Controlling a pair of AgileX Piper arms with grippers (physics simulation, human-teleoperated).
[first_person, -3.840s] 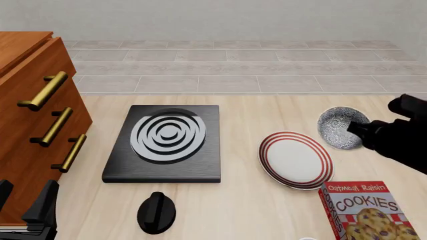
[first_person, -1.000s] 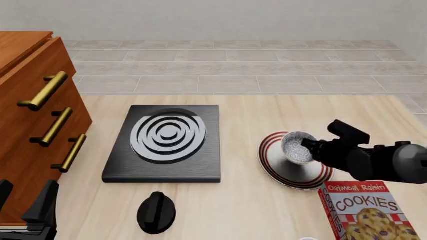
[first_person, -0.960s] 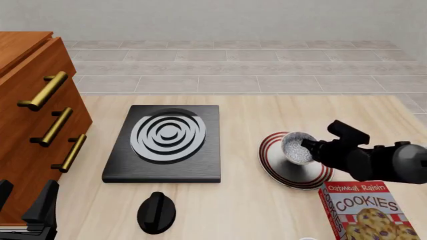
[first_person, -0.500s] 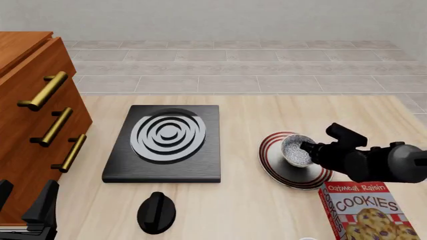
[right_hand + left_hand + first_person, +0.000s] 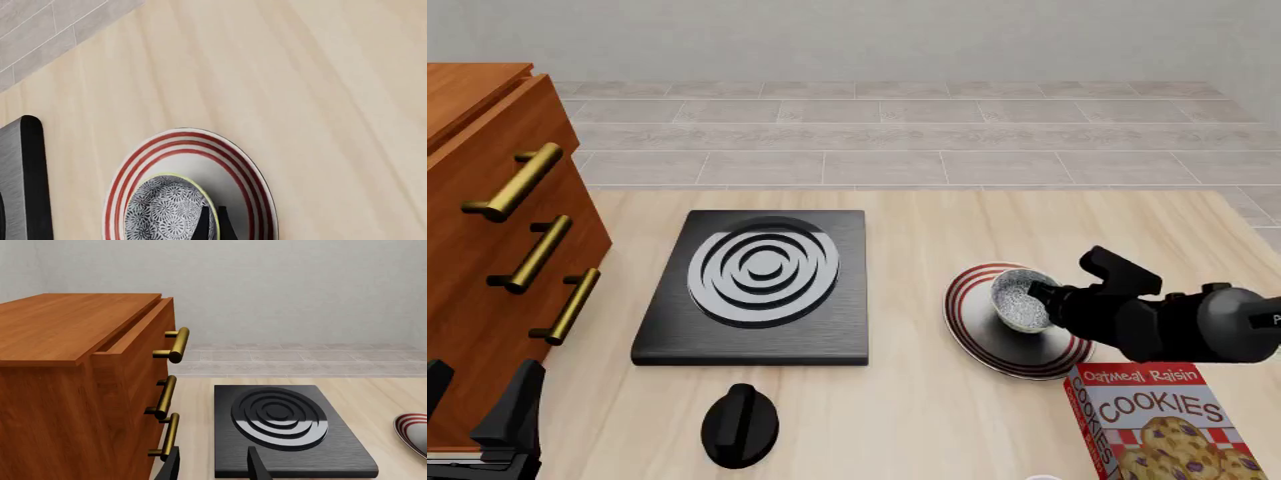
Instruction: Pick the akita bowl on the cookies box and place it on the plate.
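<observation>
While my right arm reaches in from 3 o'clock, I see the small round deep bowl with the dense blue-and-white speckled inside point(image 5: 1021, 300) over the middle of the round white plate with red rings at its rim point(image 5: 972, 325), tipped a little toward the camera. From the front view I cannot tell whether its base is touching the plate or just above it. The right gripper point(image 5: 1049, 294) is pinched on the bowl's rim at the bowl's 3 o'clock side; in the right wrist view the two dark fingertips point(image 5: 212, 226) stand close together across the bowl's edge point(image 5: 167, 210), with the plate's red rings point(image 5: 247, 170) curving around them.

At 5 o'clock from the plate, near it, lies the flat red carton with white "Oatmeal Raisin COOKIES" lettering point(image 5: 1158, 418), with nothing on top of it. At 9 o'clock from the plate sits a black rectangular slab with white concentric rings point(image 5: 761, 285), and at that slab's 6 o'clock a black round knob point(image 5: 739, 424) rests on the pale wooden table point(image 5: 921, 430).

Further toward 9 o'clock stands a brown wooden cabinet with brass bar handles point(image 5: 494, 260). My left gripper point(image 5: 212, 466) hangs at the cabinet's near corner, jaws parted, holding nothing.
</observation>
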